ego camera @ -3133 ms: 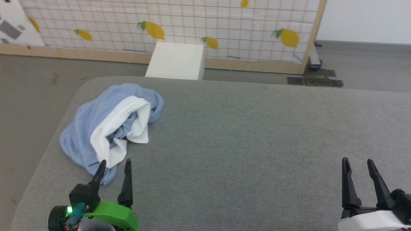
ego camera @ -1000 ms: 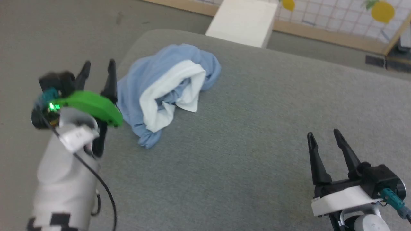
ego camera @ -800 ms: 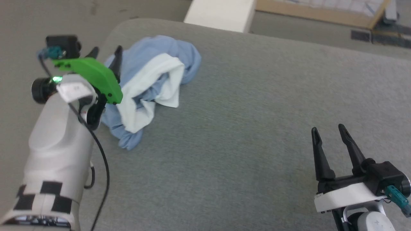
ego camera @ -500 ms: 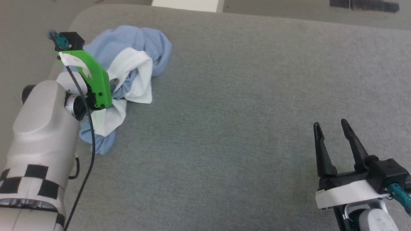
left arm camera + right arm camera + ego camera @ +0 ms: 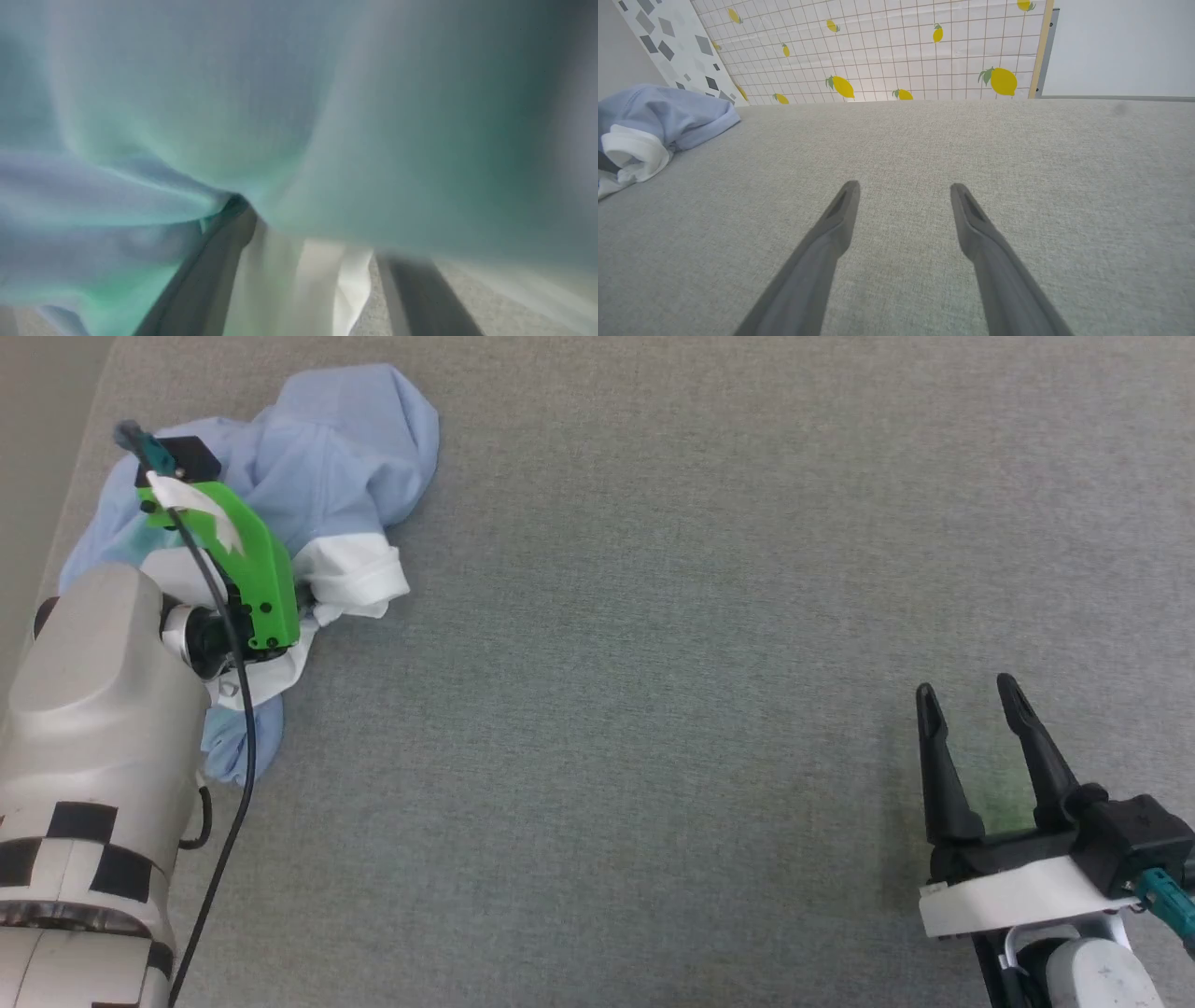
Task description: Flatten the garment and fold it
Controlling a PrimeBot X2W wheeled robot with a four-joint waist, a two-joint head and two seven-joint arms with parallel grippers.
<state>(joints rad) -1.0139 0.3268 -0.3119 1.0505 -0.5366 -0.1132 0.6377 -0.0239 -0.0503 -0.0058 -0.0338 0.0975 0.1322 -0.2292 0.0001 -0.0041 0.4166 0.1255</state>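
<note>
The garment (image 5: 345, 439), a crumpled light blue shirt with white cloth showing, lies bunched at the far left of the grey cushion (image 5: 653, 663). My left arm's green wrist mount (image 5: 252, 569) sits over the heap, its fingers pointing down into the cloth and hidden there. In the left wrist view my left gripper (image 5: 310, 233) has its fingers spread, white cloth hanging between them and blue garment (image 5: 327, 116) draped over the tips. My right gripper (image 5: 966, 686) stands open and empty at the lower right, far from the shirt. The right wrist view has that gripper (image 5: 904, 185) above bare cushion, with the garment (image 5: 668, 112) at far left.
The cushion's left edge (image 5: 84, 392) runs close beside the heap, with floor beyond it. A lemon-patterned screen (image 5: 901, 46) stands behind the cushion's far edge. Bare grey fabric stretches between the two grippers.
The head camera has tilted down. My left arm has moved forward over the garment and tipped its fingers down into the heap, shifting the cloth. The right gripper has stayed open but moved lower.
</note>
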